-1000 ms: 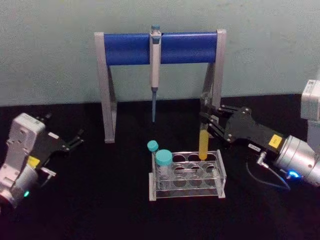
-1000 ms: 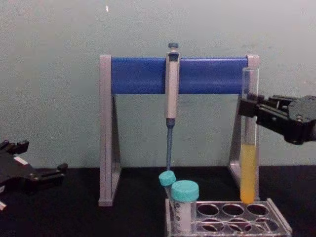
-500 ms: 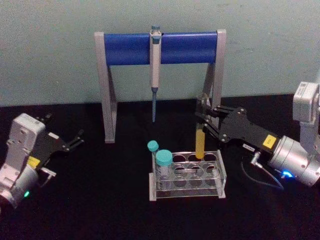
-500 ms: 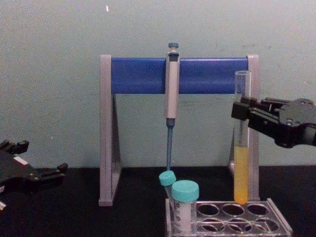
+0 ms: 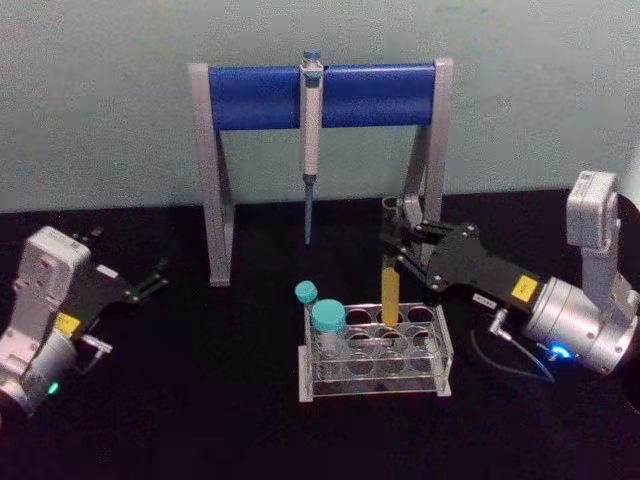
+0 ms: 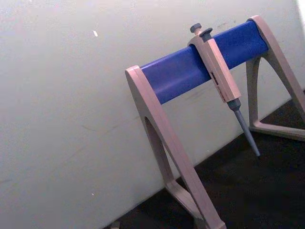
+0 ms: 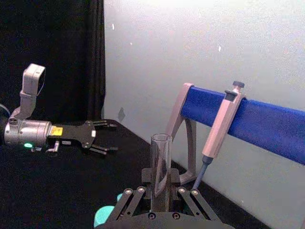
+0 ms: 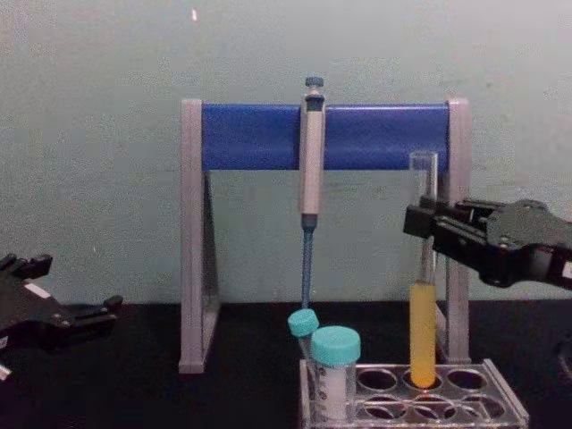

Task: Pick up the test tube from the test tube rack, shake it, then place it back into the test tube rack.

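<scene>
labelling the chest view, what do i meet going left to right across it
left end effector → stand's left leg → pipette → test tube, gripped by the right end effector

Lab bench, pipette point(image 5: 311, 120) on blue stand point(image 5: 250, 97), test tube rack point(image 5: 375, 386), capped tubes point(image 5: 327, 318)

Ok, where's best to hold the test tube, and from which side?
The bare upper glass of the test tube, above the liquid, from the robot's right, where the right gripper clamps it: it stands upright, capped tubes at its left. The left gripper sits parked.
</scene>
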